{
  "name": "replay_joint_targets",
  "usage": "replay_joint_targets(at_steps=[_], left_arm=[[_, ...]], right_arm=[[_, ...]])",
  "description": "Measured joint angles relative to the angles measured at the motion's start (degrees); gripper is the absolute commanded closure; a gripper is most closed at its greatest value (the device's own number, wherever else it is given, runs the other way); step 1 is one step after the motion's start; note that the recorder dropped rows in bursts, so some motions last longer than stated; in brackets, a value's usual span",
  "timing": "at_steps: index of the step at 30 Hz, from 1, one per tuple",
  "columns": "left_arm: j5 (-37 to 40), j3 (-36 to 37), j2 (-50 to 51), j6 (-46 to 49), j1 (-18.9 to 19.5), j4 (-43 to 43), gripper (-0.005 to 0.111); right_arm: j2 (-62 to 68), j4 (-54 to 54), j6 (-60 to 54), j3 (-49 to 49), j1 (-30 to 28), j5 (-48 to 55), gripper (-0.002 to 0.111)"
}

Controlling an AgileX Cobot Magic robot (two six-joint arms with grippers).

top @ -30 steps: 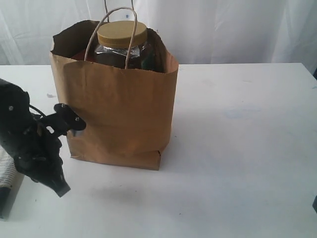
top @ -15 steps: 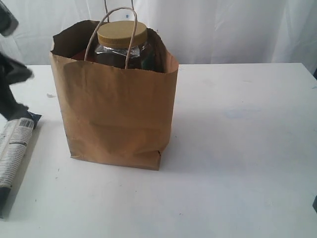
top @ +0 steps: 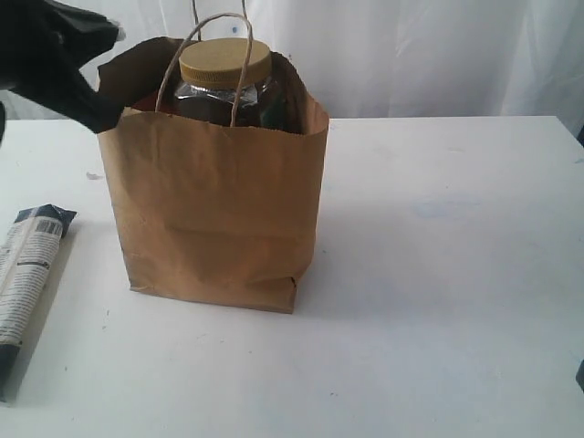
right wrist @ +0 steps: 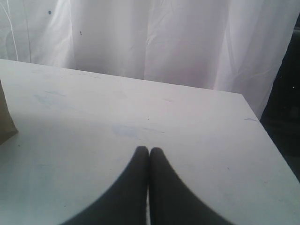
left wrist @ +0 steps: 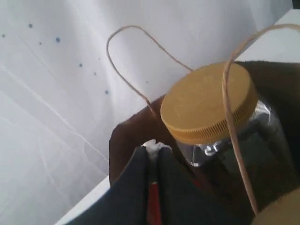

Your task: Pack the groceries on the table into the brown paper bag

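The brown paper bag [top: 219, 210] stands upright on the table [top: 438, 274]. Inside it the gold-lidded nut jar [top: 225, 64] rises above the rim between the loop handles, with something red [top: 146, 97] beside it. My left gripper [top: 104, 35] hangs above the bag's back left corner, shut on a small white lump [left wrist: 155, 146]. The jar lid [left wrist: 208, 103] lies just past its fingertips [left wrist: 153, 149]. A long blue-white package [top: 23, 274] lies flat left of the bag. My right gripper [right wrist: 149, 151] is shut and empty over bare table.
A white curtain [top: 411, 55] hangs behind the table. The bag's near handle [left wrist: 234, 131] arcs across in front of the jar lid. The table's far edge [right wrist: 140, 79] and right corner [right wrist: 243, 96] show in the right wrist view.
My left arm has risen from low beside the bag's left foot to above its back left rim. That uncovered the long package on the table. The right gripper has not moved.
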Motion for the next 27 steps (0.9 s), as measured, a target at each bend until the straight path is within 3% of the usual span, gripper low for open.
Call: replay_joint_targets(at_steps=[5,8,16,27], left_arm=[[-11.79,0.00,4.95,0.00,0.00,-0.08,0.107],[-15.11,0.00,7.40,0.00,0.00,-0.08,0.107],[-15.50,0.00,11.73,0.00,0.34,-0.82,0.107],[-14.34,0.00,11.94,0.00,2.46,-12.39,0.107]], right_arm=[[0.00,0.00,0.00,0.00,0.00,0.00,0.108],[0.00,0.00,0.00,0.00,0.00,0.00,0.108],[0.00,0.00,0.00,0.00,0.00,0.00,0.108],[0.00,0.00,0.00,0.00,0.00,0.00,0.108]])
